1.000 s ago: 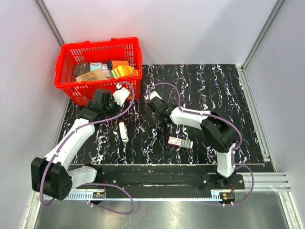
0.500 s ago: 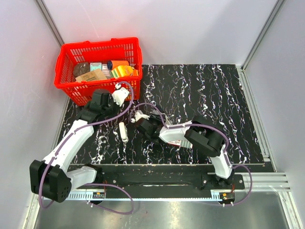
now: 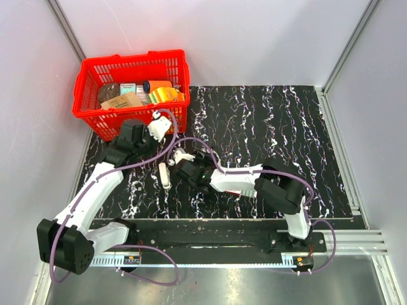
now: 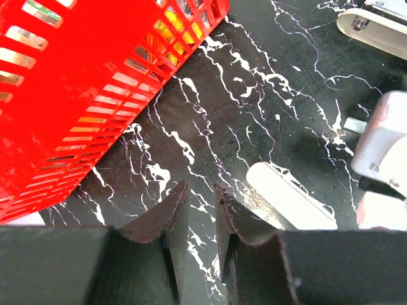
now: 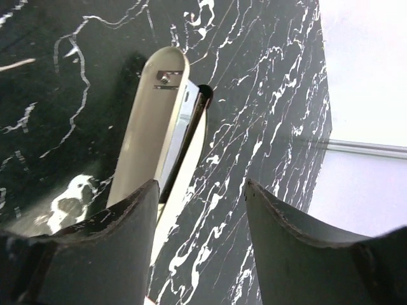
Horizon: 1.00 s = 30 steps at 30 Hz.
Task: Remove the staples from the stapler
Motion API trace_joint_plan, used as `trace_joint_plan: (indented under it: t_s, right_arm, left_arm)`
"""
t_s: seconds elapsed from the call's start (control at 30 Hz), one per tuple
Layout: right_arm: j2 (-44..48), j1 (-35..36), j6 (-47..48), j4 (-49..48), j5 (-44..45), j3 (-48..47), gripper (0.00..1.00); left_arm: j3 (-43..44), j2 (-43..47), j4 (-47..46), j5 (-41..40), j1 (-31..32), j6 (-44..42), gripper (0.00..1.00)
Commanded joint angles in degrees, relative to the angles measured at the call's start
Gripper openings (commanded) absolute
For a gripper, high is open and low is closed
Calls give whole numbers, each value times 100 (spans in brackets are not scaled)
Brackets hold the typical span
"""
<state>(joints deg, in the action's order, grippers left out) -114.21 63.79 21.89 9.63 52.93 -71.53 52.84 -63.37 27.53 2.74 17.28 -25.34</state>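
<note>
From overhead, a black marble-patterned tabletop (image 3: 273, 140) with white veins carries a red plastic lattice basket (image 3: 130, 58) of packaged goods at its far left corner. The left gripper (image 3: 150, 145) hangs just in front of the basket, with a short white bar with rounded ends (image 3: 165, 175) lying close by on its near side. The right arm folds across to the left, and the right gripper (image 3: 188, 169) points down just right of the bar, hiding whatever lies beneath it. In the left wrist view, the left gripper (image 4: 201, 187) has its fingers nearly together, with only a narrow empty slit between them, above the tabletop (image 4: 254, 95). The basket (image 4: 76, 95) fills the left and the white bar (image 4: 286, 200) lies just beyond the fingertips. A white housing block (image 4: 385, 143) of the right arm stands at the right edge, and beyond it a slim grey-silver metal stapler with a paler hinged arm (image 4: 378, 28) lies on the tabletop. In the right wrist view, the right gripper (image 5: 200, 184) has its dark fingers spread wide, clamping nothing. The stapler (image 5: 152, 127) lies on the tabletop (image 5: 63, 95) below them, its rounded, riveted end farthest away and a silver channel showing between its pale arm and base. One finger overlaps the stapler's near end, though contact cannot be told, and the other finger is clear of it.
</note>
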Motion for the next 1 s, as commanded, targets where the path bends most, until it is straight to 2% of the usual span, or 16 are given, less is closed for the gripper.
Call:
trace_joint_plan:
  t_s: [0.0, 0.17, 0.27, 0.47, 0.57, 0.73, 0.97]
  right_arm:
    - [101, 230, -632, 495, 25, -133, 64]
    - [399, 292, -1476, 883, -528, -318, 70]
    - [741, 64, -1836, 1102, -967, -651, 73]
    - [1419, -1007, -2741, 1445, -2364, -1100, 74]
    - [1621, -1621, -3259, 1612, -2883, -1048, 75]
    - [2156, -2466, -4016, 1481, -3797, -408, 77]
    - [2360, -3073, -4386, 1331, -4263, 112, 78]
  left_arm:
    - [-54, 211, -107, -81, -23, -85, 27]
    - [-89, 229, -107, -81, -31, -111, 27]
    - [-72, 220, -99, -72, -23, -120, 27]
    - [-37, 106, -99, 94, -23, -6, 27]
    - [68, -130, 6, 594, -14, 82, 31]
    - [717, -1130, 314, 1693, 161, 284, 49]
    - [2553, -3336, 884, 2238, 856, 1250, 56]
